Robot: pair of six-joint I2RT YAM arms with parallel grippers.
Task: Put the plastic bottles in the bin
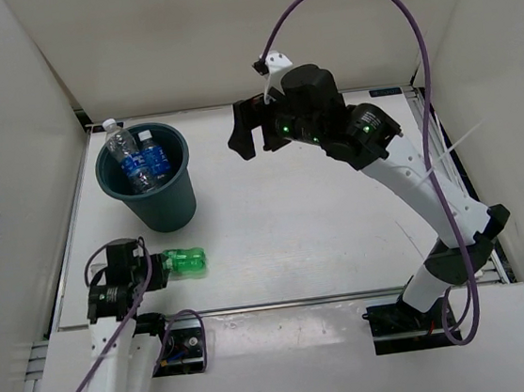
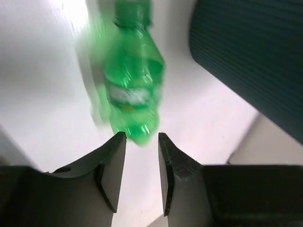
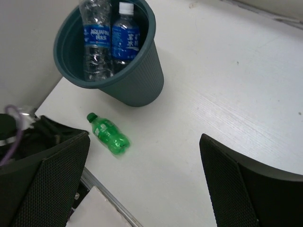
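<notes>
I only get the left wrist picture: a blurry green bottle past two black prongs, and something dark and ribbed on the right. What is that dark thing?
Observer: It is a round teal bin, standing upright on the table next to the green bottle.
Visitor: Is anything in it?
Observer: Yes, two clear bottles with blue labels stand inside it.
Visitor: And the other arm, what is it doing?
Observer: The right tool hangs wide open above the table, with nothing between its fingers.
</notes>
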